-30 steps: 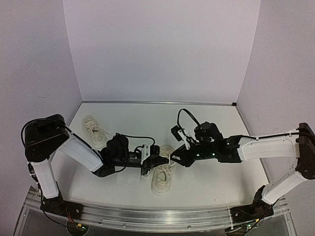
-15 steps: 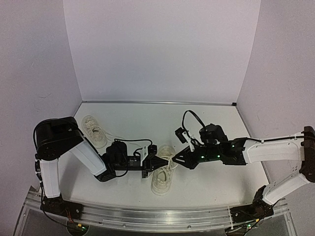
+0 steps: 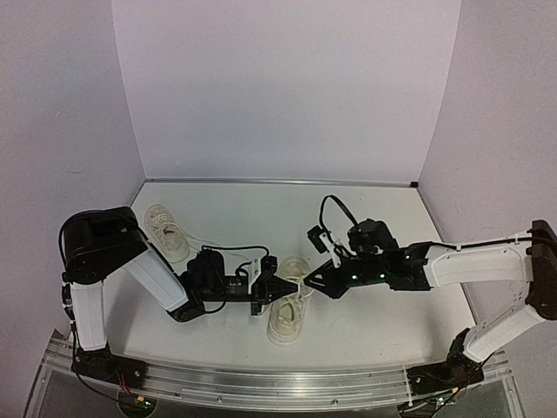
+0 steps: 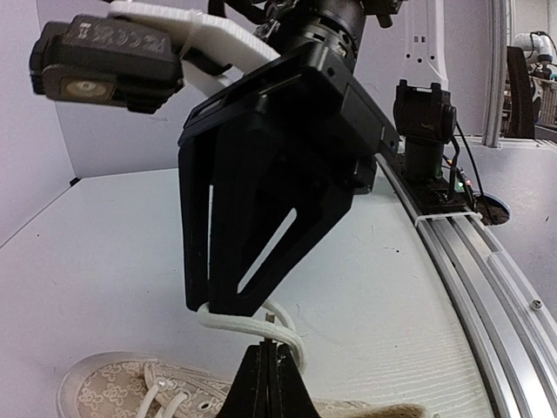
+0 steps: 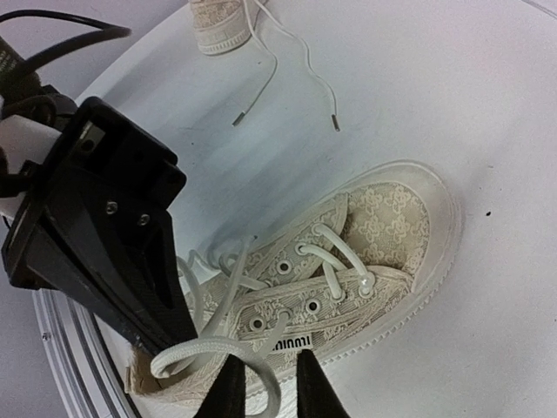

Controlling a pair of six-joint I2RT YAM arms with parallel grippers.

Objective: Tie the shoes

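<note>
The near shoe [image 5: 374, 248] lies low in the centre of the overhead view; in the right wrist view its toe points to the right of the frame and its lace [image 5: 209, 347] is threaded through the eyelets but not knotted, one loop standing up at the lower left. The left gripper [image 4: 270, 366] is clenched, its tip pinching that loop just above the shoe's opening, as far as its own wrist view shows. The right gripper [image 5: 270, 366] meets it tip to tip from the right of the overhead view, with its fingers [image 5: 228, 392] narrowly parted and the lace running through the gap; no pinch is visible. The step in hand looks to be taking the loop's free side before drawing a knot. To do it well, the right gripper probably needs to seat the strand in the middle of its pads and close fully before either arm pulls, since a strand caught at the very tips could slip out. The two tips are nearly touching, so any approach should be small and slow. The pull is best kept low and even to both sides, because nothing pins the shoe and a lopsided tug could drag it. The second shoe [image 3: 165, 231] sits at the left of the overhead view, well apart, its lace ends loose on the table [image 3: 374, 218].
</note>
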